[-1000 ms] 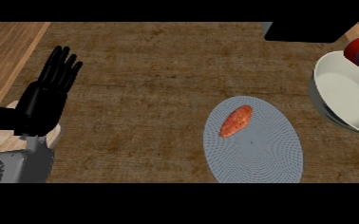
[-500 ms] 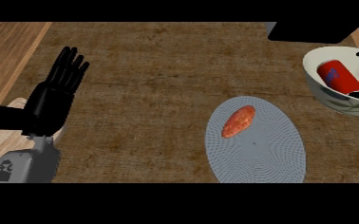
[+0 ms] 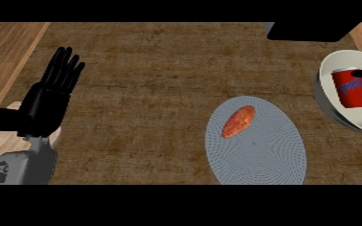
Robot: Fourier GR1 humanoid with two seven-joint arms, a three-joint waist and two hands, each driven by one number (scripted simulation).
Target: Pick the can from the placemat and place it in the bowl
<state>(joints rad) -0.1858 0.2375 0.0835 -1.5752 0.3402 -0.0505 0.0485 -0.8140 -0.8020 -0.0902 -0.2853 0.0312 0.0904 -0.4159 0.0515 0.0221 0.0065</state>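
Can [image 3: 348, 89] in bowl [image 3: 324, 76], label unreadable, placemat [image 3: 265, 153]

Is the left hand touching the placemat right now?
Apart. In the head view the left hand shows at the left edge, with bare counter between it and the placemat.

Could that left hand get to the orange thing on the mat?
Probably yes: the left hand rests open at the far left, and only bare counter lies between it and the orange thing on the mat.
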